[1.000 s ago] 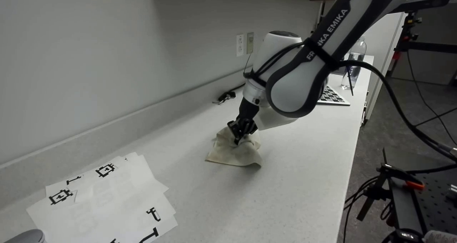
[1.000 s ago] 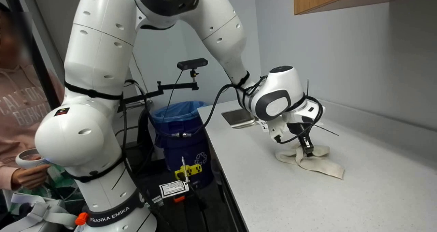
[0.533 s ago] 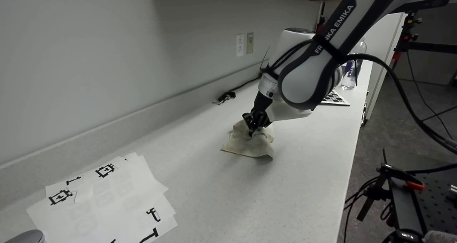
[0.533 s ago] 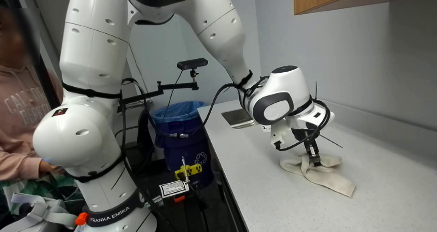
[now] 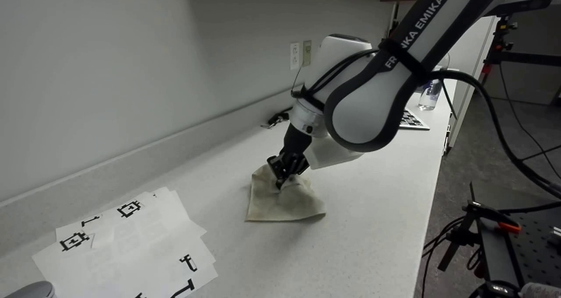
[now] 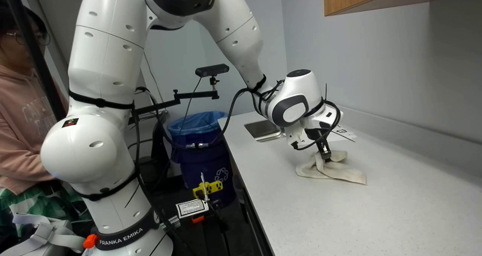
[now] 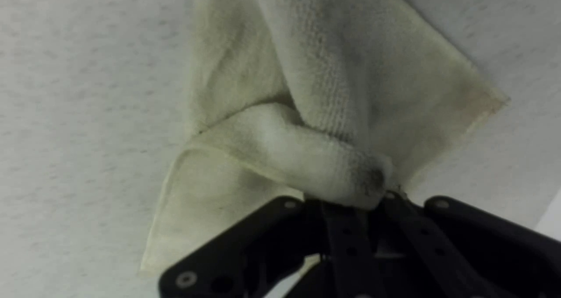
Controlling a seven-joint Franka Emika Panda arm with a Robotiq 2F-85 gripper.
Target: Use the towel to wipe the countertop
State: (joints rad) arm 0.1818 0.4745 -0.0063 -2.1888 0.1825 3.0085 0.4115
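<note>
Mid-frame, your tool (image 5: pixel 283 182) pinches the towel (image 5: pixel 287 205) by a fold. The rest meets the desk (image 5: pixel 363 232), likely for wiping.

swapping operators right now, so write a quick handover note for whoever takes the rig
Black two-finger gripper: shut on a fold of the off-white cloth towel.
Towel: bunched at the grip, edges spread on the speckled white countertop.
Done: towel gripped and on the countertop; how much is wiped doesn't show.
Left: likely more wiping, then release; mind the black-marked white paper sheets.
</note>
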